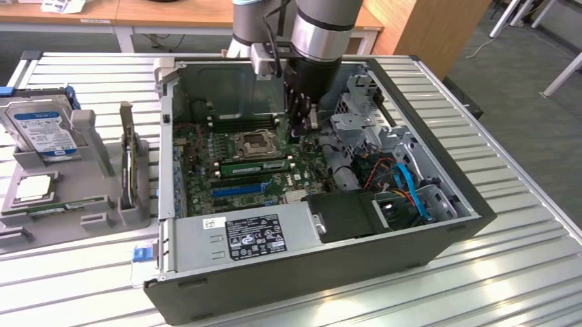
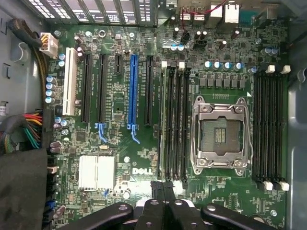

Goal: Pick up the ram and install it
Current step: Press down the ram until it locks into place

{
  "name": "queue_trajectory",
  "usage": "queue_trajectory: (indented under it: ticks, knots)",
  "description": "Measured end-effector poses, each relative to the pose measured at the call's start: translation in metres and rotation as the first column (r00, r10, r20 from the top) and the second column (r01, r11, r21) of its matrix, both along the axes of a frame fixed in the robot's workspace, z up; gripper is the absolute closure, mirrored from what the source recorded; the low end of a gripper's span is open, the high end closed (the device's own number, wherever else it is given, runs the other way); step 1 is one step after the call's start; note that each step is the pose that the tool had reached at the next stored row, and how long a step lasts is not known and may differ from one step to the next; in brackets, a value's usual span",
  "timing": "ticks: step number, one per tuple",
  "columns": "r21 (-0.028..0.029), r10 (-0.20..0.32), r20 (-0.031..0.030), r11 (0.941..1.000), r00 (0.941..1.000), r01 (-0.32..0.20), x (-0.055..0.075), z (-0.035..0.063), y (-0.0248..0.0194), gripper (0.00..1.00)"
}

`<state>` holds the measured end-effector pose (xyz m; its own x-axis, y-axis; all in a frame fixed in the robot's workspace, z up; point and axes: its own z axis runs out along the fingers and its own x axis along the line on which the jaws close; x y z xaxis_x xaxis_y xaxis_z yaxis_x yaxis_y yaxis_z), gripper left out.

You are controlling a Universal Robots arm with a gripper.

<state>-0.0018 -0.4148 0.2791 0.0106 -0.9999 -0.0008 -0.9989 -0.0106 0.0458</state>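
Observation:
The ram (image 1: 257,165) is a long green stick standing on its long edge in a memory slot just beside the empty CPU socket (image 1: 252,143), inside the open computer case (image 1: 454,225). In the wrist view the ram (image 2: 164,120) fills the memory slot nearest the expansion slots, with empty black slots next to it. My gripper (image 1: 307,125) hangs inside the case above the motherboard, past one end of the memory slots. Its black fingers (image 2: 158,191) are shut together with nothing between them, and they stand apart from the stick.
A grey tray (image 1: 91,221) at the exterior view's left holds a hard drive (image 1: 41,126), an upright card (image 1: 130,160) and a processor (image 1: 32,187). Inside the case are the power supply (image 1: 250,235), a metal drive cage (image 1: 364,116), coloured cables (image 1: 409,184) and a blue slot (image 2: 133,91).

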Motion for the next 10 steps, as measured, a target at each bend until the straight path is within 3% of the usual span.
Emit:
queue_trajectory:
  ticks: [10]
  knots:
    - [-0.0001, 0.000, 0.0000, 1.0000, 1.0000, 0.000, 0.0000, -0.0089, 0.0000, 0.90]
